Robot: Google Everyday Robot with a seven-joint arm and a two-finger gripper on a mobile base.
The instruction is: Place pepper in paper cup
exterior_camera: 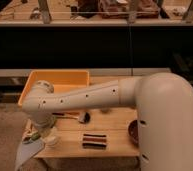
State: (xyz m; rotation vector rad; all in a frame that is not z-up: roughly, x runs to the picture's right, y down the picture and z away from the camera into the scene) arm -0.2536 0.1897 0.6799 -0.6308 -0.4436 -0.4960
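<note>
The green pepper (34, 135) lies at the front left corner of the wooden table (115, 120), partly hidden by my arm. The off-white paper cup (52, 140) stands just right of it, near the table's front edge. My gripper (38, 131) hangs from the white arm's wrist, right over the pepper and close to the cup's left side. The white arm (90, 97) reaches in from the right across the table.
A yellow bin (55, 80) sits at the back left. A dark striped block (94, 141) lies at the front middle. A dark brown bowl (133, 132) sits at the right, partly behind the arm. A dark utensil (82, 117) lies mid-table. A grey cloth (27, 150) hangs off the left corner.
</note>
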